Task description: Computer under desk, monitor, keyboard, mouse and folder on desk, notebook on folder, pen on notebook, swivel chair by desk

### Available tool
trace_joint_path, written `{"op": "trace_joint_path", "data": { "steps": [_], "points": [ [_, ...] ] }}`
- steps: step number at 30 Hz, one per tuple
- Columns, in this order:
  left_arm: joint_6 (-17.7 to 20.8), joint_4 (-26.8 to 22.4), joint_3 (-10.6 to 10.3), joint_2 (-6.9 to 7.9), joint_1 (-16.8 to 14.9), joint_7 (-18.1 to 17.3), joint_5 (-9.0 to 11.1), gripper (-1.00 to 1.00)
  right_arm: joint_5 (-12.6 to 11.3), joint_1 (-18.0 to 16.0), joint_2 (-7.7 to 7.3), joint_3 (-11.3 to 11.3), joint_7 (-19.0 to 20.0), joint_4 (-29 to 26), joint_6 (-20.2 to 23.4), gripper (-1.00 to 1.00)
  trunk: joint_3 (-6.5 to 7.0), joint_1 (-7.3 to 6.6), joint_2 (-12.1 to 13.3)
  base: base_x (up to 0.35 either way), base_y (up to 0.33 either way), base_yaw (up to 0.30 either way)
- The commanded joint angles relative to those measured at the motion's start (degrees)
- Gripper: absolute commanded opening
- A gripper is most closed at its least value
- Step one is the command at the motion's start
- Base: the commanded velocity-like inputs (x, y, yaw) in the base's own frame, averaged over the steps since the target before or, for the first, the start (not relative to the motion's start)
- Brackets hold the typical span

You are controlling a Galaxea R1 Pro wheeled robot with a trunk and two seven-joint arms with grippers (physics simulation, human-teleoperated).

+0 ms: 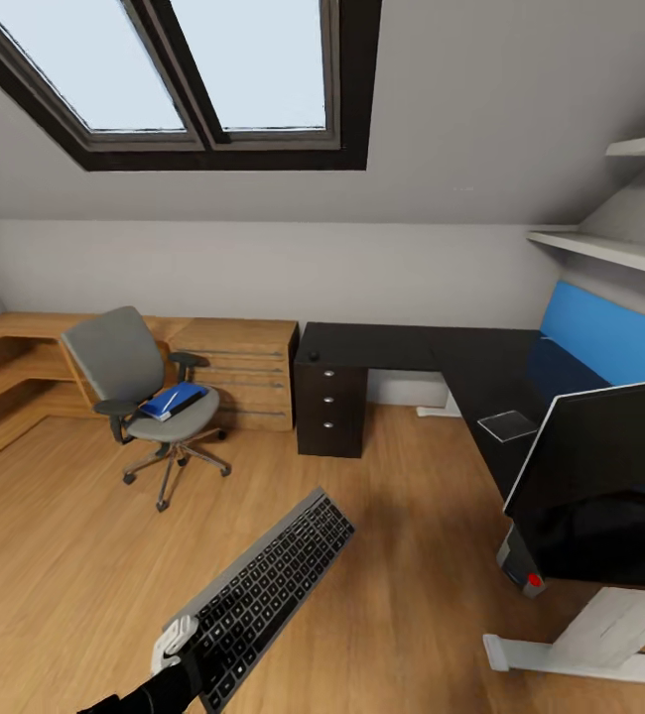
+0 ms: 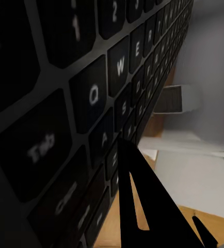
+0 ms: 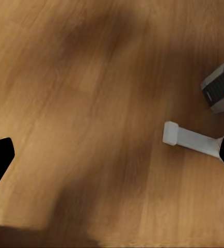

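Note:
My left gripper (image 1: 182, 650) is shut on the near end of a grey keyboard (image 1: 273, 580) with black keys, held above the wooden floor. Its keys (image 2: 91, 98) sit close up in the left wrist view, beside one dark finger (image 2: 143, 206). The grey swivel chair (image 1: 134, 382) stands far left with the blue folder (image 1: 174, 400) on its seat. On the black L-shaped desk (image 1: 412, 352) sit a small black mouse (image 1: 314, 355), a flat clear-looking item (image 1: 506, 424) and the monitor (image 1: 600, 486). The grey computer (image 1: 521, 567) sits under it. My right gripper (image 3: 112, 160) hangs open over the floor.
A black drawer unit (image 1: 330, 407) stands under the desk's left end, next to a wooden dresser (image 1: 243, 372). The desk's white foot (image 1: 580, 650) lies on the floor at the right, with the white foot (image 3: 187, 137) and the computer (image 3: 220, 90) also below my right gripper. Shelves (image 1: 610, 248) hang upper right.

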Motion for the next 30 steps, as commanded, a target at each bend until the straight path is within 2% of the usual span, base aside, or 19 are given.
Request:
{"op": "trace_joint_path", "data": {
  "steps": [1, 16, 24, 30],
  "points": [
    [0.19, -0.03, -0.05, 0.04, -0.05, -0.02, 0.56, -1.00, -0.22, -0.01, -0.11, 0.51, -0.25, 0.13, -0.19, 1.00, -0.12, 0.00, -0.12, -0.334, 0.000, 0.000],
    [0.05, -0.02, 0.04, 0.03, -0.05, -0.02, 0.55, -1.00, -0.29, 0.05, -0.38, 0.43, -0.24, 0.13, -0.16, 1.00, -0.12, 0.00, -0.12, -0.335, 0.000, 0.000],
    [0.05, -0.02, 0.10, 0.22, -0.05, -0.02, 0.63, -1.00, -0.29, 0.07, -1.36, 0.07, -0.21, -0.01, -0.15, 1.00, -0.12, 0.00, -0.12, -0.335, 0.000, 0.000],
    [0.08, -0.02, 0.11, 0.48, -0.05, 0.01, 0.52, -1.00, -0.29, 0.05, -1.30, 0.04, -0.18, -0.28, -0.23, 1.00, -0.12, 0.00, -0.12, -0.166, 0.000, 0.000]
  ]
}}
